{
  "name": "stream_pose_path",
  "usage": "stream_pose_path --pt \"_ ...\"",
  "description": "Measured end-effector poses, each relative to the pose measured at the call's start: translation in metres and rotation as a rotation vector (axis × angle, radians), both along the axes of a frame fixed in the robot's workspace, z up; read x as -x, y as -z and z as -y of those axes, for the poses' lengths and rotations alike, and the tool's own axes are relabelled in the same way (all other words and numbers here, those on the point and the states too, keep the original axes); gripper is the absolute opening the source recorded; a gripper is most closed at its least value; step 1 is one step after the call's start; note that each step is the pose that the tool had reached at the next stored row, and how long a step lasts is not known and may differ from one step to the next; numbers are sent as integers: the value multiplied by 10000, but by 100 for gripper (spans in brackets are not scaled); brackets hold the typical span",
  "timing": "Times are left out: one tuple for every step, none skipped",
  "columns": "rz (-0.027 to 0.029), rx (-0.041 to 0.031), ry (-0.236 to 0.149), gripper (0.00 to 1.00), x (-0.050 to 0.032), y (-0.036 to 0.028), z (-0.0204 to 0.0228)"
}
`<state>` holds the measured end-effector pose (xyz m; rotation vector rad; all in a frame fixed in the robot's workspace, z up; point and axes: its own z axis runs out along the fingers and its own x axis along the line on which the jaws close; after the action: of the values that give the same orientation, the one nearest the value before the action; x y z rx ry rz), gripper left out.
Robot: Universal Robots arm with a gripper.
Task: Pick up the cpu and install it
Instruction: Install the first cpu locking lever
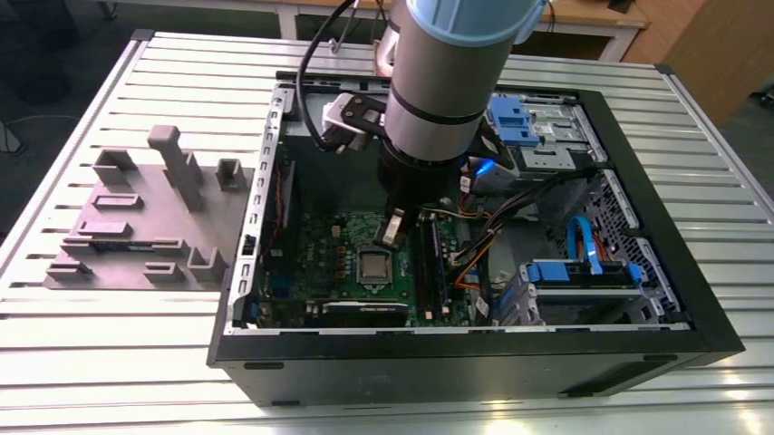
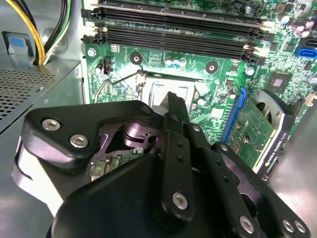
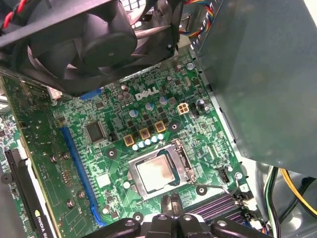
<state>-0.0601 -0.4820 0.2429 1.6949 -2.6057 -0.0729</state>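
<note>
The open PC case sits on the tabletop, the claw just above its motherboard. The cpu looks seated in the socket; the claw is shut and empty. Dropping lower risks scraping it.

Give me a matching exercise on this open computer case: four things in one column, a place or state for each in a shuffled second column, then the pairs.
Things:
1. small square silver-topped cpu
2. grey plastic parts holder with upright posts
3. black pincer
4. long black memory slots

Places or states:
A. on the slatted table, outside the case, at the exterior view's left
B. seated in the metal-framed socket on the green motherboard
C. running side by side past the socket
D. hanging inside the case just above the socket

Pairs: 1-B, 2-A, 3-D, 4-C
</note>
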Motion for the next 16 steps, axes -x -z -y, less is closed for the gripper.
stream_pose_path --pt "0 0 0 10 0 0 0" --pt "0 -1 0 10 -1 0 0" --pt "0 -9 0 10 -1 0 0" --pt "0 -65 -1 10 -2 0 0" --pt "0 -183 -3 10 -2 0 0" --pt "0 -359 -4 10 -1 0 -1" --pt "1 -521 -3 10 -1 0 0" --pt "0 -572 -3 10 -1 0 0" --pt "0 -577 -3 10 -1 0 -1" --pt "0 -580 -2 10 -1 0 -1" --pt "0 -581 -2 10 -1 0 0" --pt "0 -588 -3 10 -1 0 0" --pt "-1 -613 -3 10 -1 -1 1" --pt "0 -653 -3 10 -1 0 0" --pt "1 -728 -5 10 -2 1 0" --pt "0 -885 -4 10 -1 0 0"
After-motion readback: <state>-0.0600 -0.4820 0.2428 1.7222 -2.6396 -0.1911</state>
